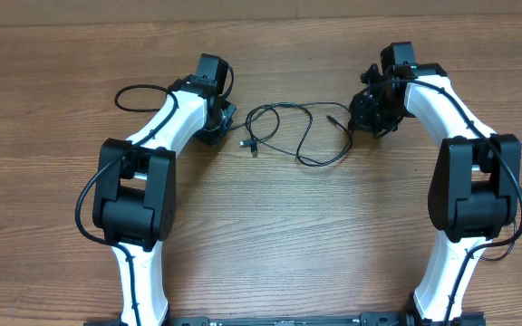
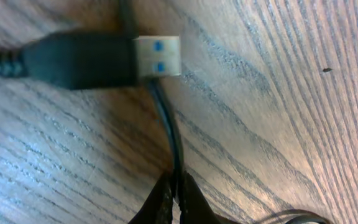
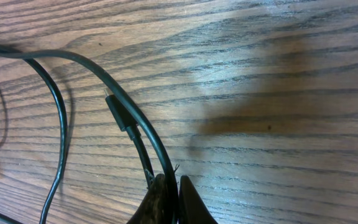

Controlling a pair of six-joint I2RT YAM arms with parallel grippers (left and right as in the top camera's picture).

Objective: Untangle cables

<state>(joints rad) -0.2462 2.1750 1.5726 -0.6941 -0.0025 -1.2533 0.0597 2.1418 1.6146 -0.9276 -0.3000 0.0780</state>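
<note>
While the left pincer [image 2: 176,196] and right pincer [image 3: 171,193] each pinch the thin black flexible cables [image 3: 55,55], we should pull apart slowly toward the brown wooden counter's [image 1: 270,235] side edges.

A brown wood-grain counter [image 1: 297,226] fills nearly the whole overhead view, its long streaks of grain running from the left edge to the right. Beyond the far edge lies a paler tan strip [image 1: 107,9]. A dark rail [image 1: 288,321] lines the near edge. The light is soft and even. Up close, a blurred shadow [image 3: 260,93] darkens the grain.
</note>
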